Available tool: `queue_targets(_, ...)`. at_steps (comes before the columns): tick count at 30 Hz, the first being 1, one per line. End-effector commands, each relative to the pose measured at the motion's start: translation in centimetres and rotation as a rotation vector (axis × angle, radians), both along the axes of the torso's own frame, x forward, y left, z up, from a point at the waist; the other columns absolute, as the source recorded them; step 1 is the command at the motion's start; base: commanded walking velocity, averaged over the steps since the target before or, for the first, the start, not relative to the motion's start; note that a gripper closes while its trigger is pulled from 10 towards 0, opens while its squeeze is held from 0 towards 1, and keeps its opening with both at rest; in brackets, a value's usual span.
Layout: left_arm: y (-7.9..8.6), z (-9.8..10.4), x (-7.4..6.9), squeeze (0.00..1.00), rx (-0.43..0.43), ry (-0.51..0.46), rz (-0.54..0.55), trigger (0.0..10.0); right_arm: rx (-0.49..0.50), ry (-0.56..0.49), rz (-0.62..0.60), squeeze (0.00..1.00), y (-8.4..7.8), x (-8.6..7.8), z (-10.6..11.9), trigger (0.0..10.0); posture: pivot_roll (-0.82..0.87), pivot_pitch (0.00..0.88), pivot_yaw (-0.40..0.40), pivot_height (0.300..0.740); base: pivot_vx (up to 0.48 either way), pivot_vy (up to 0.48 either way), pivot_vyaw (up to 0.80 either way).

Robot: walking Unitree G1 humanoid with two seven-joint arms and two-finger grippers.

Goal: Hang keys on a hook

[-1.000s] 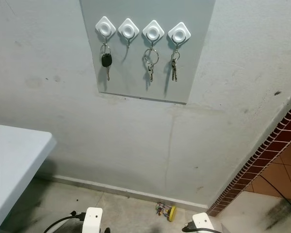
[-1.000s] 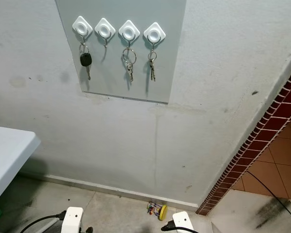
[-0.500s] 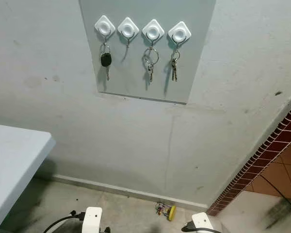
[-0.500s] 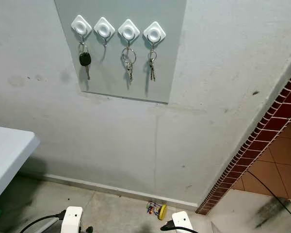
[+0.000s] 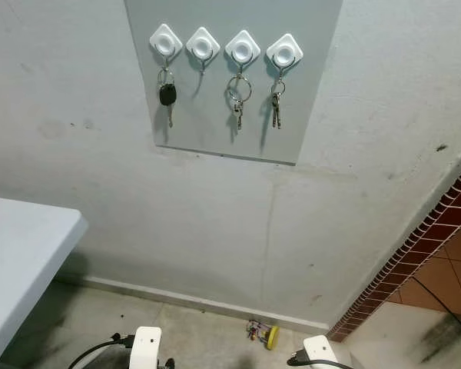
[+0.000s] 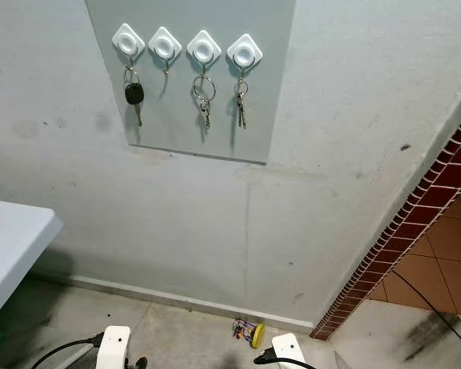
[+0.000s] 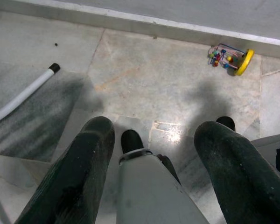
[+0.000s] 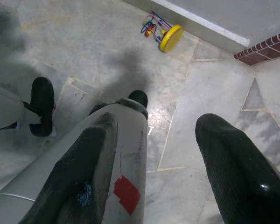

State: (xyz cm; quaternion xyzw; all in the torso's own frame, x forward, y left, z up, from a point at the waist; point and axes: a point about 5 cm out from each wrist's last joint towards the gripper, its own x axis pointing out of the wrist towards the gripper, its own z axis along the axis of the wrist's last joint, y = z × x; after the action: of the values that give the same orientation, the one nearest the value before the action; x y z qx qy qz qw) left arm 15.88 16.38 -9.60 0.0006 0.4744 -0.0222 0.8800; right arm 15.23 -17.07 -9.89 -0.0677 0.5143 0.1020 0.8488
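A grey board (image 5: 230,115) on the wall carries four white hooks (image 5: 203,46); keys (image 5: 167,94) hang on the first, third and fourth, the second from the left being bare. Both arms hang low over the stone floor (image 7: 144,84): left gripper (image 7: 151,140) and right gripper (image 8: 154,135) each have fingers spread apart, holding nothing. A small yellow toy (image 8: 165,35) lies by the skirting

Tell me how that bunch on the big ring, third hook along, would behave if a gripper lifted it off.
The ring of keys would probably swing and jingle, since its keys dangle loosely below the loop. It looks like light, hard metal, so likely slippery between fingers. The wide loop hangs free on the third hook, so it should lift off easily.
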Motion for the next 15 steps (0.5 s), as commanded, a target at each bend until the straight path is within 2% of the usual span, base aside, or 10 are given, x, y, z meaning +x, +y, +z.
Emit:
queue_targets(1,0.29,0.06,0.15,0.0,0.012,0.002,-0.003,10.0,0.009,0.005,-0.002,0.0,0.1,0.1,0.02,10.0,-0.12,0.0,0.001,0.74,0.0,0.0,0.0)
queue_targets(2,0.29,0.06,0.14,0.0,0.012,0.002,-0.003,10.0,0.009,0.005,-0.001,0.0,0.12,0.1,0.02,10.0,-0.12,0.0,0.001,0.74,0.0,0.0,0.0)
queue_targets(15,0.27,0.04,0.13,0.0,0.008,0.005,-0.001,10.0,0.006,0.007,0.013,0.0,0.19,0.1,0.02,10.0,-0.11,0.0,0.001,0.74,0.0,0.0,0.8)
